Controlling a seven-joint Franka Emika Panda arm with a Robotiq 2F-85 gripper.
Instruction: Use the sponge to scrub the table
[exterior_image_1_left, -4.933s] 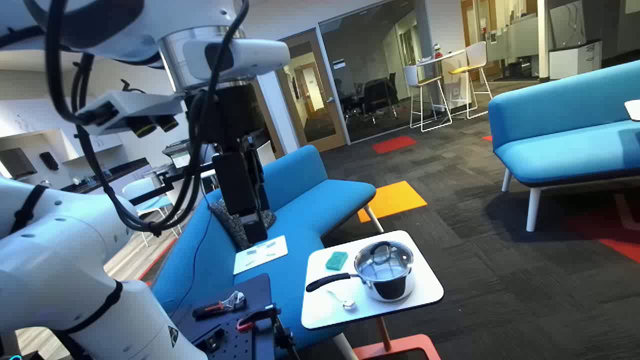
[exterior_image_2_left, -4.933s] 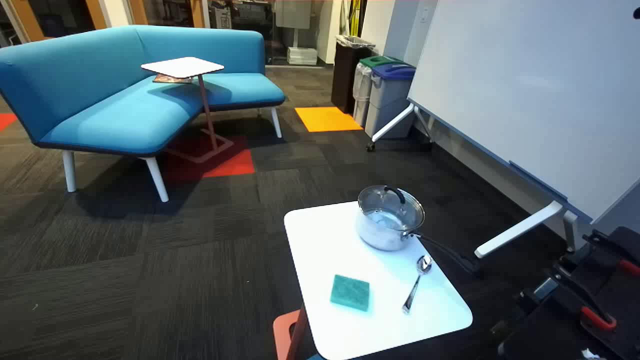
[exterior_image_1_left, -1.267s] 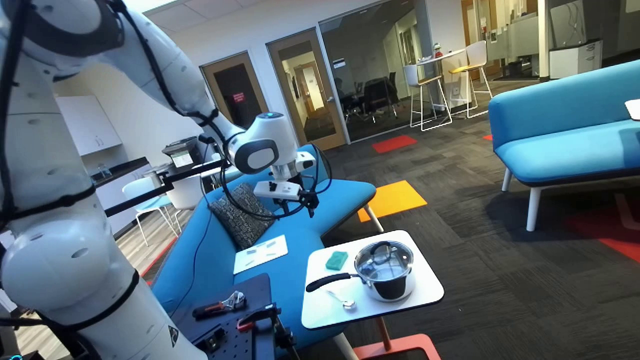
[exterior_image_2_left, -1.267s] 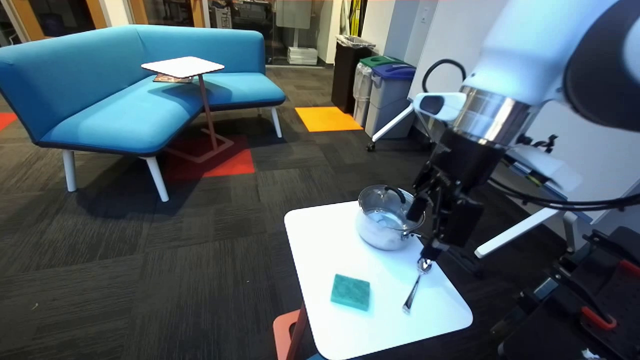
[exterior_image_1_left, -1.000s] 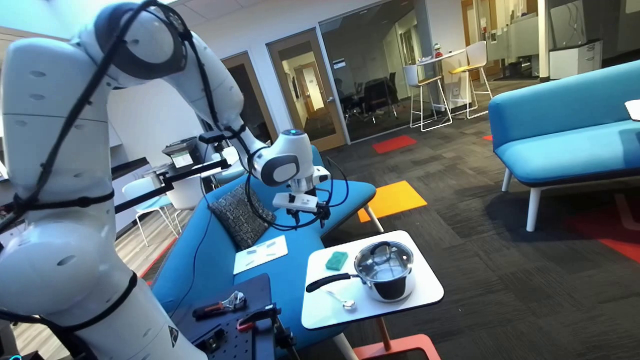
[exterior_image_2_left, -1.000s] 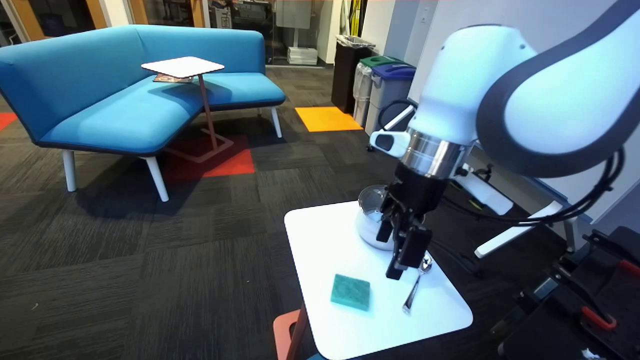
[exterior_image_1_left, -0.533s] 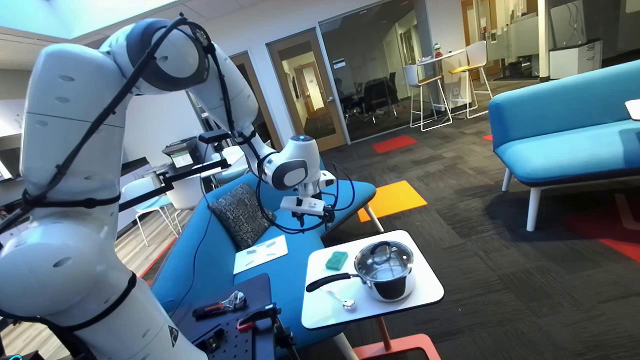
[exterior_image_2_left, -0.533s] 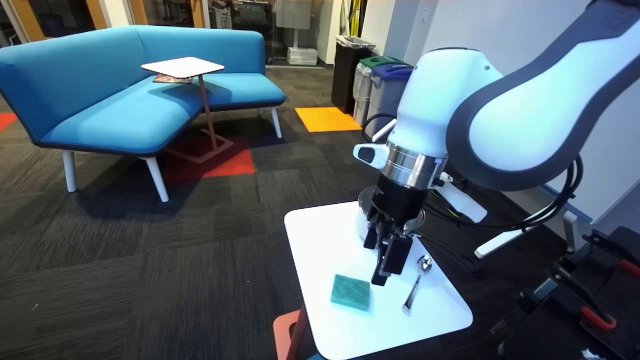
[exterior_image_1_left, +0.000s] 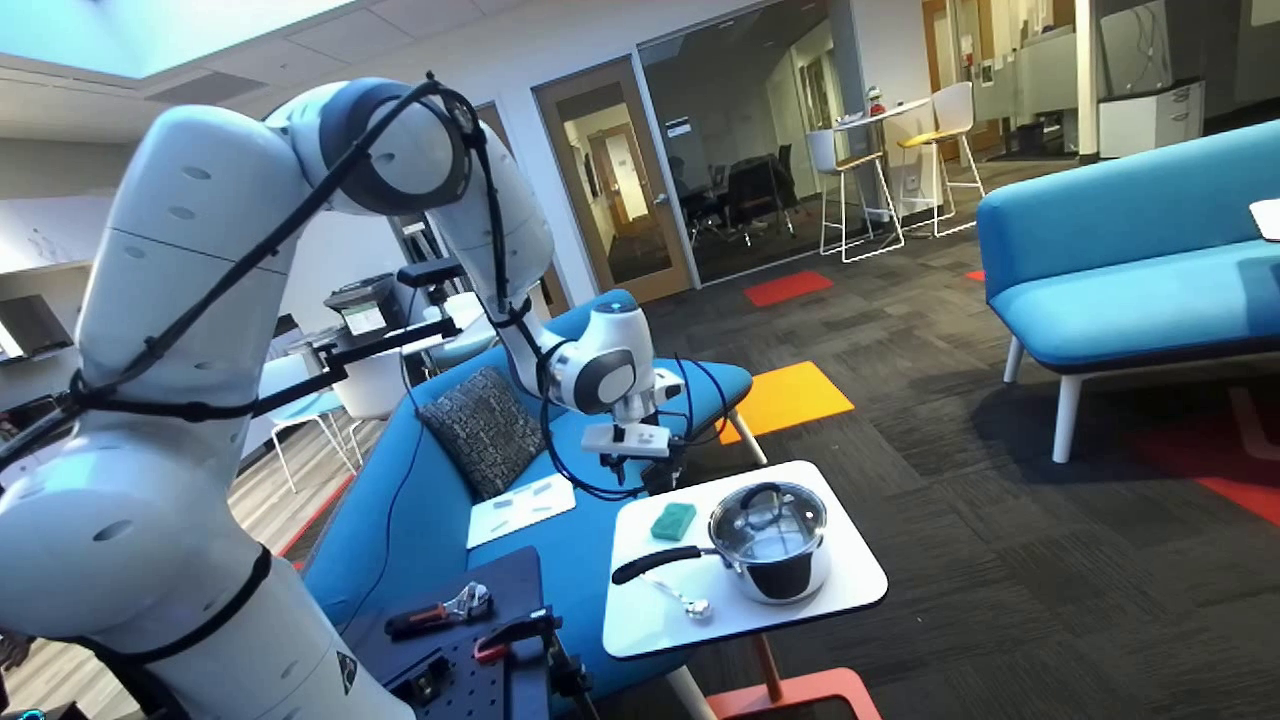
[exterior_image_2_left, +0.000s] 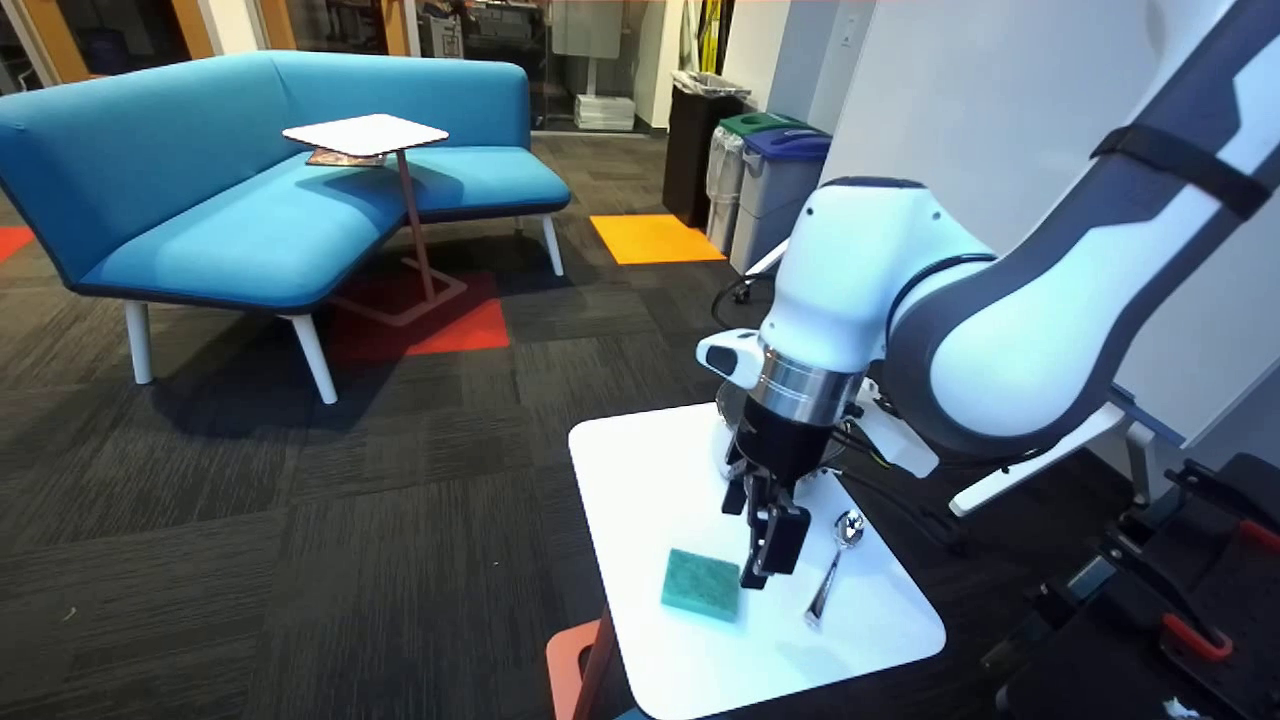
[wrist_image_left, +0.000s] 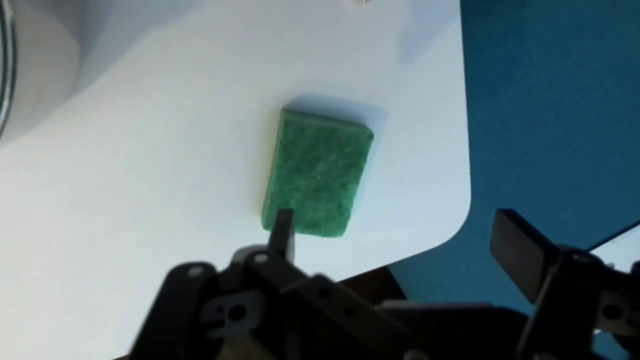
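- Lying flat on the table (wrist_image_left: 150, 200), the sponge (wrist_image_left: 320, 175) sits at ten o'clock from the gripper (wrist_image_left: 395, 216) in the wrist view.
- The gripper's jaws stand wide apart, holding nothing.
- The sponge should be light, soft and hard to damage; pinch its long sides, three and nine o'clock, mid-length.

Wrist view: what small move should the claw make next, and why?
Probably shift the claw sideways, toward the picture's left, so the sponge sits midway between its open fingers before lowering. In this view, one finger overlaps the sponge's lower edge, while the other shows out beyond the edge of the table.
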